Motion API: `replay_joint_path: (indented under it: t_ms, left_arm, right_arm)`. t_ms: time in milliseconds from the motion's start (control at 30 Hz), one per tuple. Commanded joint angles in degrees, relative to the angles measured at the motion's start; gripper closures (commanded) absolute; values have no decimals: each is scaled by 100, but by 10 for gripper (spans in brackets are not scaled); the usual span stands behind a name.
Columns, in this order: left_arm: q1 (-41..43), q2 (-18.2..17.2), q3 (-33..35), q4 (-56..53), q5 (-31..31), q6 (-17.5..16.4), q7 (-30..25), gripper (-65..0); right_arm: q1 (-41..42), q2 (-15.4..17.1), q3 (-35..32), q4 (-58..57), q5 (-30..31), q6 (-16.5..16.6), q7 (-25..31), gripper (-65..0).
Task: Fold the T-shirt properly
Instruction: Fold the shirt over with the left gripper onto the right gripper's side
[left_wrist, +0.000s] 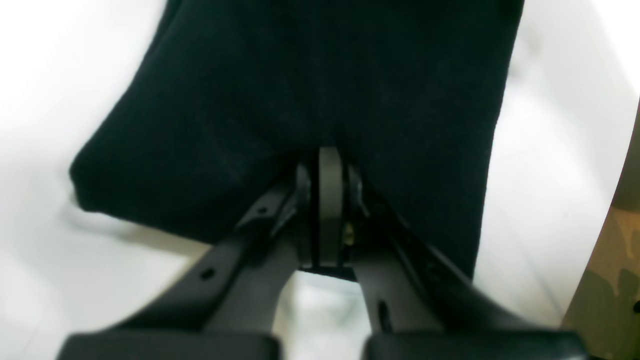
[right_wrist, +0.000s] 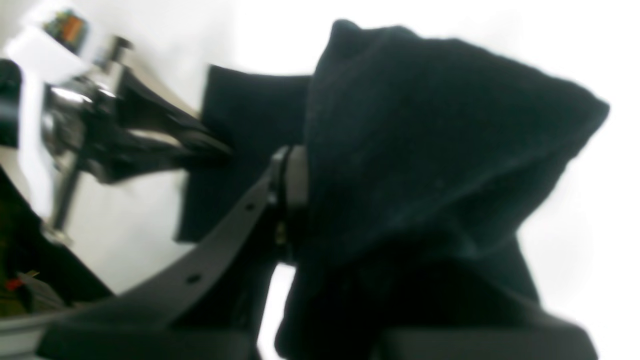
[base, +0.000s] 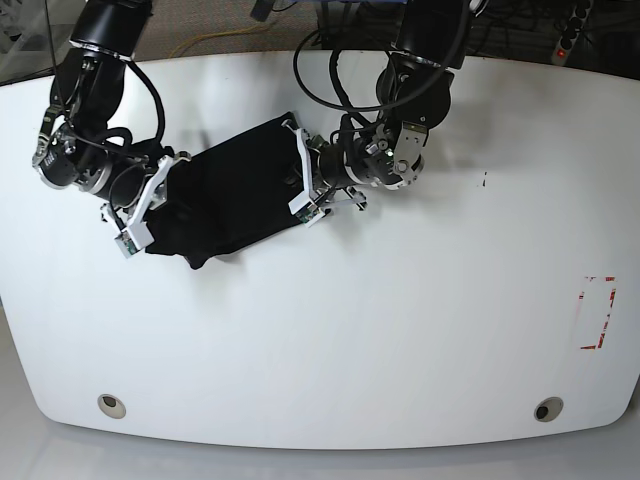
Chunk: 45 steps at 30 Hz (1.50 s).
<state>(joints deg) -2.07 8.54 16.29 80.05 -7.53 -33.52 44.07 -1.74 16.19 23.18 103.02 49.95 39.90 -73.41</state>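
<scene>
The black T-shirt (base: 232, 190) lies bunched in a slanted band on the white table (base: 350, 330), stretched between my two grippers. My left gripper (base: 299, 181) is at the cloth's right end. In the left wrist view its fingers (left_wrist: 330, 156) are pressed together with the T-shirt (left_wrist: 300, 75) pinched at their tips. My right gripper (base: 152, 206) holds the left end. In the right wrist view it (right_wrist: 293, 165) is shut on the T-shirt (right_wrist: 425, 140), which drapes over one finger and hides it. The other arm's gripper (right_wrist: 210, 142) shows there too, clamping the far edge.
Black cables (base: 320, 70) loop behind the left arm near the table's back edge. A red marking (base: 598, 312) sits near the right edge. Two round holes (base: 112, 404) (base: 545, 409) lie along the front edge.
</scene>
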Motion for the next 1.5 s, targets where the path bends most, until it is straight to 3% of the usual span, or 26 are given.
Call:
replay_joint_path:
  t_ms: [0, 67, 267, 333, 500, 633, 700, 767, 967, 1200, 1333, 1467]
  left_arm:
    - [-88, 46, 19, 70, -43, -28, -25, 0]
    - [-88, 46, 19, 70, -51, -28, -25, 0]
    - [-88, 46, 1, 105, -60, -28, -25, 0]
    - [-88, 46, 1, 114, -60, -28, -25, 0]
    - [-70, 46, -87, 386, -69, -28, -25, 0]
    - [35, 46, -535, 1001, -69, -28, -25, 0]
    - [167, 46, -702, 1309, -69, -28, -25, 0]
    - [264, 39, -799, 1749, -43, -28, -25, 0]
    - [589, -972, -1256, 2751, -69, -28, -25, 0]
    - [818, -1649, -2240, 2777, -60, -28, -25, 0]
    - [818, -1922, -2355, 2777, -43, -28, -25, 0]
    - [809, -1966, -2355, 2777, -34, -28, -25, 0]
  right_arm:
    - [117, -172, -98, 67, 134, 10, 171, 0]
    - [134, -339, -212, 67, 38, 10, 180, 0]
    - [266, -867, -749, 58, -1193, 10, 462, -21]
    - [266, -1016, -828, 58, -1501, 10, 505, -94]
    - [328, -1219, -837, 58, -1897, 10, 532, -354]
    - [345, -1333, -872, 58, -1905, 10, 532, -490]
    - [345, -1377, -881, 67, -1905, 10, 532, -523]
    - [319, -1386, -881, 102, -1897, 10, 532, -531]
    - [231, -1368, -837, 427, -1897, 10, 514, -531]
    - [108, -1113, -766, 682, -1897, 10, 514, -531]
    - [161, -1087, -388, 638, -1897, 10, 514, -531]
    - [143, -1069, -538, 630, -1897, 10, 514, -531]
